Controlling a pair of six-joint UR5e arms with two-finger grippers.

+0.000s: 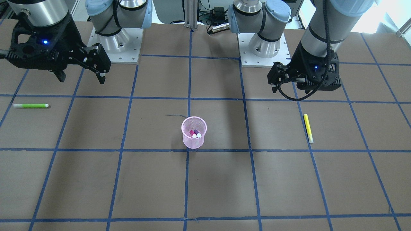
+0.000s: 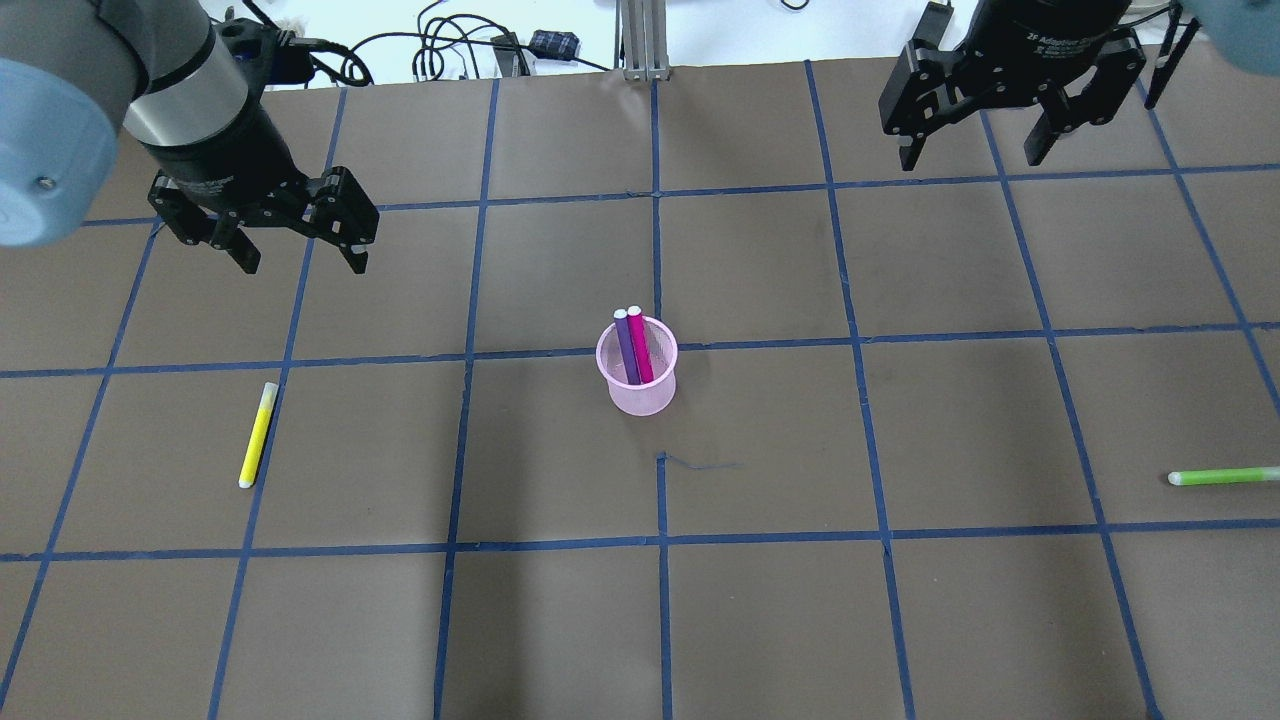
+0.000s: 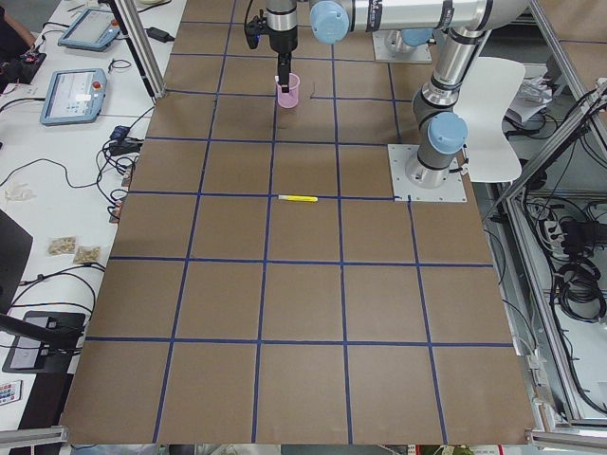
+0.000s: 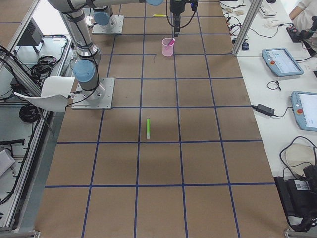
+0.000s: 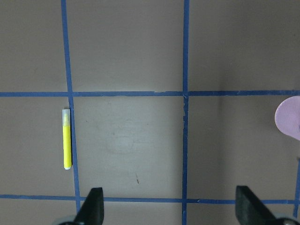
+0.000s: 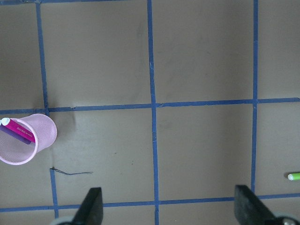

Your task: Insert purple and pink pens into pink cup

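Observation:
The pink mesh cup [image 2: 640, 395] stands upright near the table's middle, also in the front view [image 1: 194, 141]. The purple pen [image 2: 627, 350] and the pink pen [image 2: 641, 352] stand side by side inside it, white caps up. My left gripper [image 2: 304, 265] is open and empty, raised above the table far to the cup's left. My right gripper [image 2: 970, 158] is open and empty, high at the far right. The right wrist view shows the cup [image 6: 44, 136] with both pens at its left edge. The left wrist view shows part of the cup's lower side.
A yellow pen [image 2: 257, 435] lies on the table below my left gripper. A green pen [image 2: 1220, 476] lies at the right edge. The brown table has a blue tape grid. The arm bases [image 1: 118, 45] stand at the robot's side of the table.

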